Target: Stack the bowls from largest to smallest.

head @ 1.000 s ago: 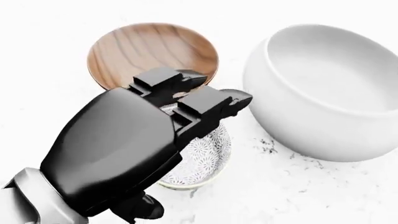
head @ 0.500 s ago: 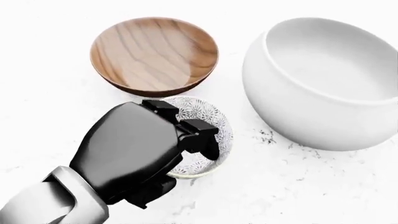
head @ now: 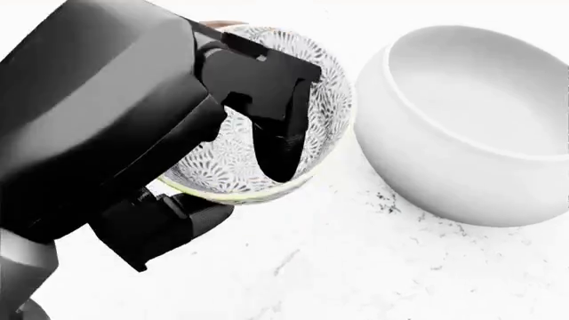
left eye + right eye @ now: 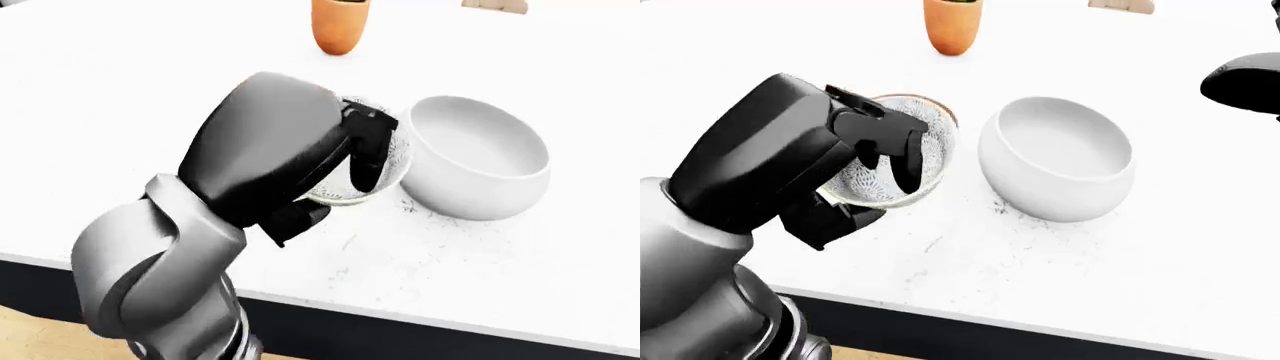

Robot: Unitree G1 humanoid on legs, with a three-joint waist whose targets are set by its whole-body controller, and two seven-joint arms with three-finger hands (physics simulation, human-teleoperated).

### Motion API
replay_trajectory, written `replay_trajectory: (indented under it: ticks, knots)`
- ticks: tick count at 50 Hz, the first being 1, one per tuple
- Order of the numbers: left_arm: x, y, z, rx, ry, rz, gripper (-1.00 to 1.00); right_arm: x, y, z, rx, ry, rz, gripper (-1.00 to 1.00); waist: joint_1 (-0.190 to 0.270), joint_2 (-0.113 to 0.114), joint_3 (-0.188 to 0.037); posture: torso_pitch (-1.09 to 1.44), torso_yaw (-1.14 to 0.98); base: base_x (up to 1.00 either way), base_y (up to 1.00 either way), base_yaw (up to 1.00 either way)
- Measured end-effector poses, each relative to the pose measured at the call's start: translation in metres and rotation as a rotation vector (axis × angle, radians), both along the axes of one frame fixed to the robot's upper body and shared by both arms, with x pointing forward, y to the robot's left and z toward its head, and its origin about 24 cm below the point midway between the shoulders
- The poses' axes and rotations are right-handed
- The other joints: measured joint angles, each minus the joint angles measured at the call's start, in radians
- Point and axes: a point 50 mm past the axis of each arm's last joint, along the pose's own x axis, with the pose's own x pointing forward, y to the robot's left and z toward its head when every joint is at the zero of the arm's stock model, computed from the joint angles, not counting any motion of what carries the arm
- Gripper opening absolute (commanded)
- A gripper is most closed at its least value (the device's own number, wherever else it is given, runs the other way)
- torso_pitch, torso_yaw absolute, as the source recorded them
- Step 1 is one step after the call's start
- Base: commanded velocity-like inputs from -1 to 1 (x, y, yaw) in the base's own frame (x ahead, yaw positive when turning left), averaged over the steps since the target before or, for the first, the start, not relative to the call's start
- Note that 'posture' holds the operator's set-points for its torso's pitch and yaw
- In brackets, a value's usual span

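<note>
The left hand [image 3: 222, 133] pinches the patterned bowl [image 3: 267, 153] by its rim, two fingers [image 3: 280, 143] hooked inside and the thumb beneath, holding it tilted above the white counter [image 3: 355, 267]. A sliver of the wooden bowl [image 4: 940, 109] shows behind it. The large white bowl [image 3: 471, 120] stands just to its right. An orange cup [image 4: 952, 26] stands well apart, toward the top of the right-eye view. A dark shape at that view's right edge may be the right hand [image 4: 1245, 79]; its fingers cannot be made out.

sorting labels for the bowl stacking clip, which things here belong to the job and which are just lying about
Job:
patterned bowl, gripped by the left hand
white bowl
wooden bowl, mostly hidden behind the patterned one

Lying about:
orange vase
right hand, off at the right edge
table
</note>
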Motion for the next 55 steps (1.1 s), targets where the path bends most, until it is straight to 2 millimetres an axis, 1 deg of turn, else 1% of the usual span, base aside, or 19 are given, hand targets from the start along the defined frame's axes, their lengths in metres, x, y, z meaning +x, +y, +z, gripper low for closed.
replay_trajectory:
  ticks: [3,9,15,19,28,33,37,42,49,55]
  knots:
    - [0.018,0.001,0.013,-0.031,0.018,0.029,-1.0,0.001,0.0,0.0,0.002,-0.003,0.001,1.0,-0.001,-0.002,0.003,0.0,0.0,0.0,0.0,0.0]
    - [0.063,0.004,0.027,-0.078,0.072,0.123,-1.0,0.002,0.002,-0.004,0.006,0.004,0.012,1.0,-0.001,-0.005,0.008,0.0,0.0,0.0,0.0,0.0]
    - [0.098,0.007,0.029,-0.078,0.101,0.183,-1.0,0.009,0.002,-0.012,0.017,0.024,0.012,1.0,-0.003,-0.006,0.008,0.0,0.0,0.0,0.0,0.0]
    - [0.12,0.004,0.031,-0.047,0.112,0.217,-1.0,0.011,0.004,-0.014,0.019,0.024,0.015,1.0,-0.002,-0.007,0.008,0.0,0.0,0.0,0.0,0.0]
    - [0.156,0.002,0.029,-0.005,0.192,0.27,-1.0,0.013,0.005,-0.015,0.018,0.025,0.014,1.0,-0.002,-0.008,0.004,0.0,0.0,0.0,0.0,0.0]
    - [0.164,0.001,0.018,-0.005,0.183,0.287,-1.0,0.012,0.004,-0.015,0.021,0.022,0.01,1.0,-0.005,-0.01,0.002,0.0,0.0,0.0,0.0,0.0]
    - [0.166,-0.002,0.005,0.029,0.189,0.284,-1.0,0.012,0.002,-0.016,0.025,0.023,0.006,1.0,-0.006,-0.01,0.002,0.0,0.0,0.0,0.0,0.0]
    - [0.174,-0.002,-0.013,0.047,0.222,0.297,-1.0,0.012,0.002,-0.018,0.025,0.025,0.008,1.0,-0.007,-0.011,0.0,0.0,0.0,0.0,0.0,0.0]
    - [0.177,0.0,-0.034,0.083,0.261,0.303,-1.0,0.016,0.002,-0.023,0.025,0.038,0.008,1.0,-0.009,-0.009,-0.002,0.0,0.0,0.0,0.0,0.0]
    - [0.181,0.002,-0.047,0.102,0.294,0.309,-1.0,0.015,0.004,-0.022,0.018,0.033,0.007,1.0,-0.009,-0.007,-0.004,0.0,0.0,0.0,0.0,0.0]
